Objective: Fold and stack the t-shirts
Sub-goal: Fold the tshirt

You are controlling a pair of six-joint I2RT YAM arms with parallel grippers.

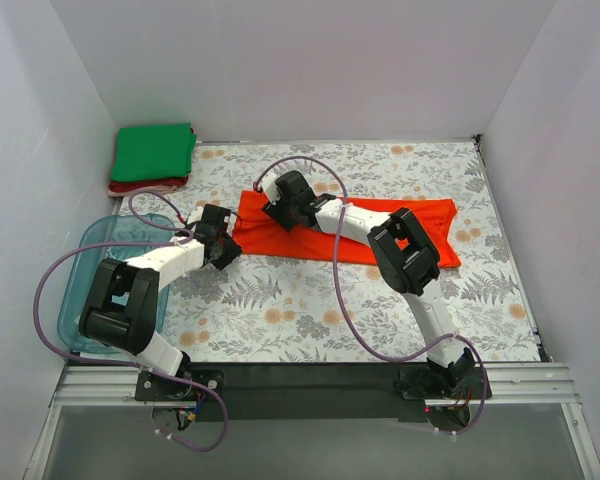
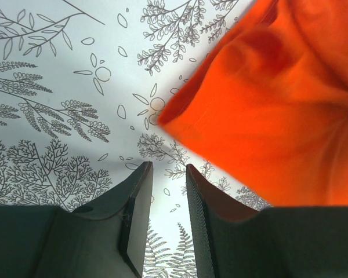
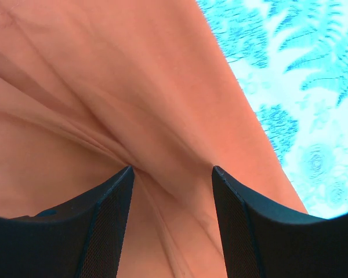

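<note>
Left claw [image 2: 168, 166] narrowly parted, empty, beside orange-red t-shirt [image 2: 267, 116] corner; right claw [image 3: 173, 169] spread over its cloth.

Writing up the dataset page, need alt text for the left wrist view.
The left gripper stands slightly open with nothing in it, and a corner of the orange shirt lies just ahead of it, filling the upper right. Under both is a white tablecloth printed with grey ferns.

Top view high, rear, looking down; both wrist views close, downward, sharing orange-red shirt [image 2: 267, 116].
</note>
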